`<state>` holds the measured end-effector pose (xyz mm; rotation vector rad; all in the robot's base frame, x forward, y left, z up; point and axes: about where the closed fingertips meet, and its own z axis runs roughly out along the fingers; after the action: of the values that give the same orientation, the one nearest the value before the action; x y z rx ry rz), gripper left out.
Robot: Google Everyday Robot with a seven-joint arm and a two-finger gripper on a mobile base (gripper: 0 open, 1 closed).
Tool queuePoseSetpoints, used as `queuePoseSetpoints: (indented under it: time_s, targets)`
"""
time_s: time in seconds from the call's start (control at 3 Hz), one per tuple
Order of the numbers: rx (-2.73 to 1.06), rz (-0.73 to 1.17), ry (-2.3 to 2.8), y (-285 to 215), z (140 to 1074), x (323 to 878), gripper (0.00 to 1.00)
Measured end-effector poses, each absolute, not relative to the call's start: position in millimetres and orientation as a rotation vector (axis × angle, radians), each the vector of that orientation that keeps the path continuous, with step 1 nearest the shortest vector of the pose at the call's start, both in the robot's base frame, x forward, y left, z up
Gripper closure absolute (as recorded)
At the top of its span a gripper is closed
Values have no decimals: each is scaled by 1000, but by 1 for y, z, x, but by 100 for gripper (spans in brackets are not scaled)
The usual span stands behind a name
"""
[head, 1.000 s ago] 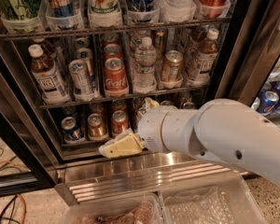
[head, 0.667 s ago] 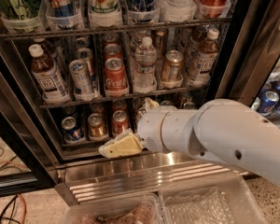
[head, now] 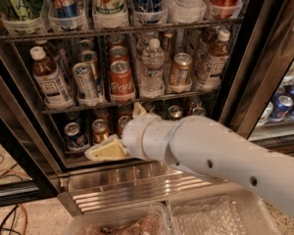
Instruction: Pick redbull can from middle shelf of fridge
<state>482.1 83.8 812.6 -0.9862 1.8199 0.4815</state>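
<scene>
The redbull can (head: 85, 82), slim and silver with blue panels, stands upright in a clear cup-tray on the middle shelf (head: 63, 108) of the fridge (head: 240, 72), left of a red Coca-Cola can (head: 121, 80). A second slim can stands behind it. My gripper (head: 117, 131) is below the middle shelf, in front of the lower rack, down and to the right of the redbull can. Its cream fingers (head: 105, 151) are spread and hold nothing. The white arm reaches in from the lower right.
A water bottle (head: 152, 70), a gold-tan can (head: 180, 70) and tea bottles (head: 46, 77) share the middle shelf. Short cans (head: 76, 133) sit on the lower rack. Below are the ribbed steel strip (head: 137, 185) and clear bins (head: 117, 222). A dark door frame (head: 264, 58) stands to the right.
My gripper and arm have moved a little to the left in front of the lower rack. The cans and bottles have not moved.
</scene>
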Motion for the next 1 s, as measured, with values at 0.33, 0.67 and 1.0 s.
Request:
queuePoseSetpoints:
  time_s: [0.33,0.67,1.0]
  targets:
    - [-933,478,1766,111,805,502,0]
    - [-847,483,1724,134,800,513,0]
    - [-732,491,1675,151,807,526,0]
